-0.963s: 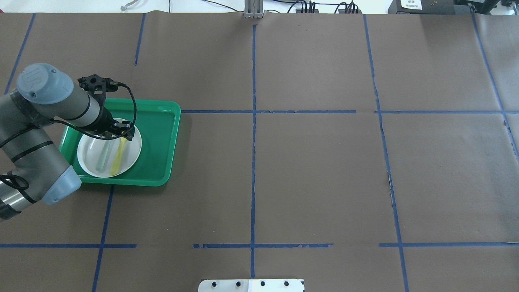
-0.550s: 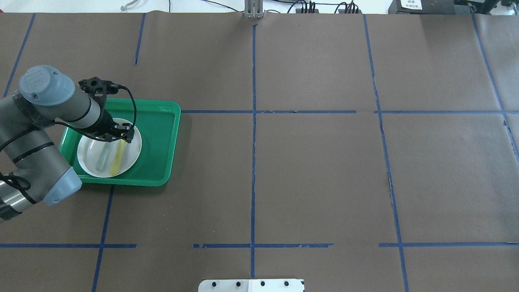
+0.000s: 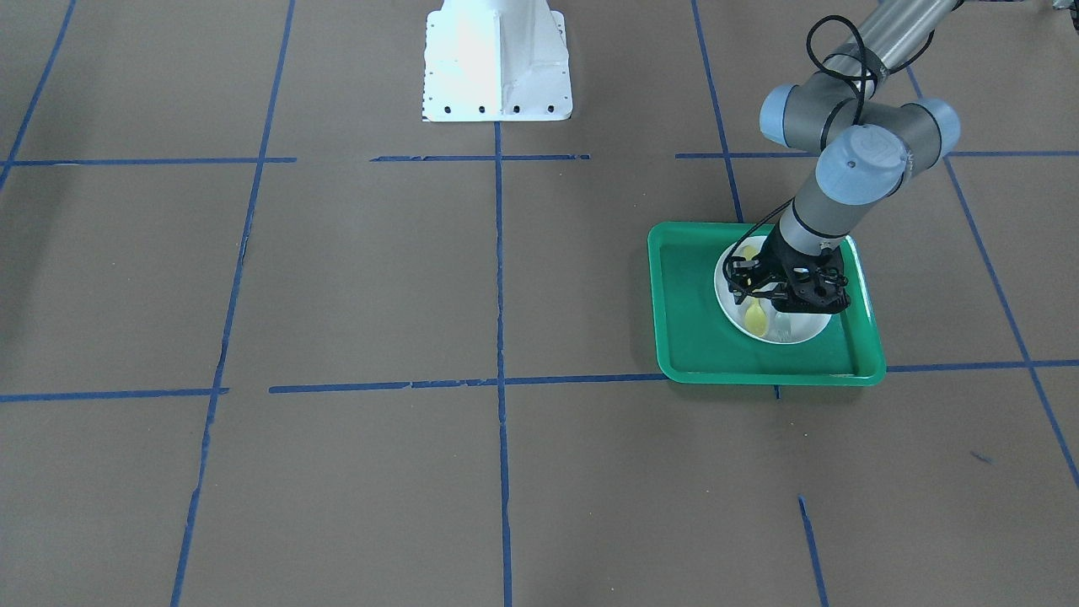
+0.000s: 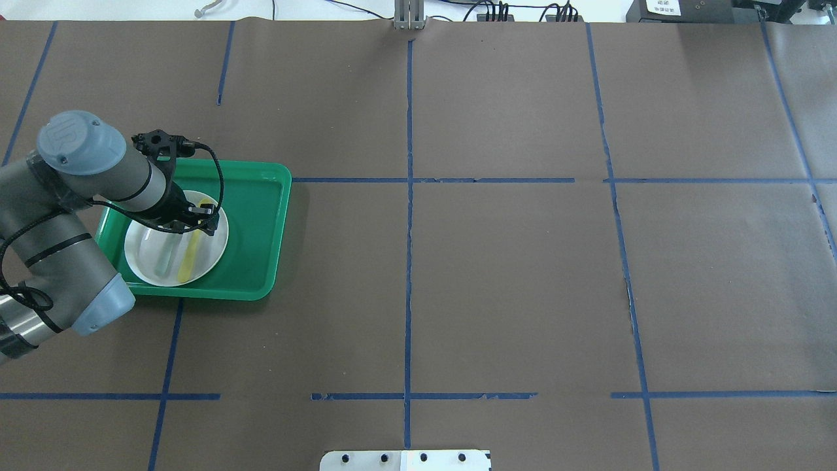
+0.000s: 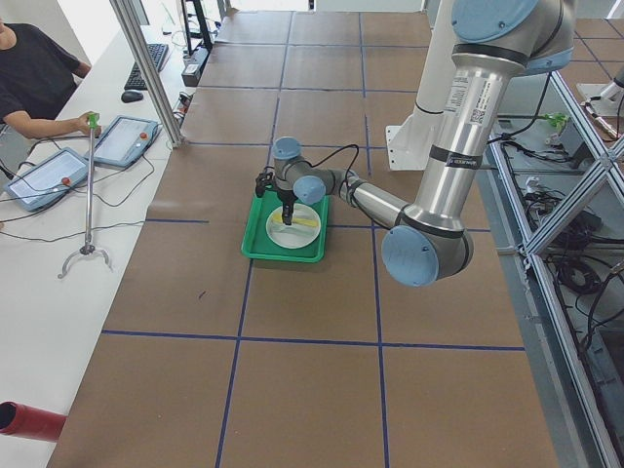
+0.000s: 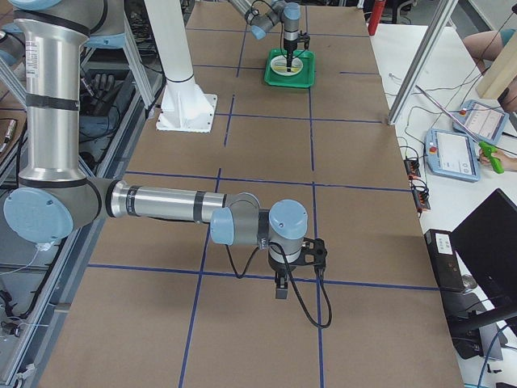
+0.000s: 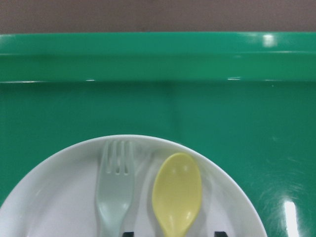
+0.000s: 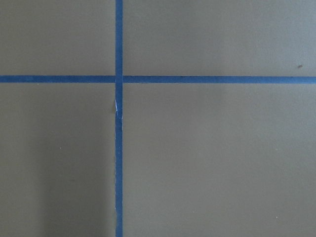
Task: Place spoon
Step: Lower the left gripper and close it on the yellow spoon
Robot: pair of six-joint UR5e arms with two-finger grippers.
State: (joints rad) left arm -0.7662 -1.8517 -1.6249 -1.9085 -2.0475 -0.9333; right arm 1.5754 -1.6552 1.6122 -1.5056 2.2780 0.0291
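Observation:
The yellow spoon (image 4: 191,252) lies on the white plate (image 4: 212,247) beside a pale grey-green fork (image 4: 167,255), handles parallel. In the left wrist view the spoon's bowl (image 7: 177,192) sits right of the fork's tines (image 7: 115,187) on the plate (image 7: 49,202). My left gripper (image 4: 195,226) hangs just over the plate, open, with one fingertip (image 7: 128,233) on each side of the spoon's handle. It holds nothing. The front-facing view shows it (image 3: 780,295) above the spoon (image 3: 756,318). My right gripper (image 6: 280,289) is empty above the bare table, but it shows only in the exterior right view, so I cannot tell whether it is open or closed.
The plate rests in a green tray (image 4: 255,229) with a raised rim, at the table's left side. The brown paper cover carries blue tape lines (image 4: 409,196). The robot's white base (image 3: 496,59) stands at the table's edge.
My left arm has shifted slightly toward the near side of the plate. The spoon's far end now shows beyond the gripper. Spoon and fork have not moved.

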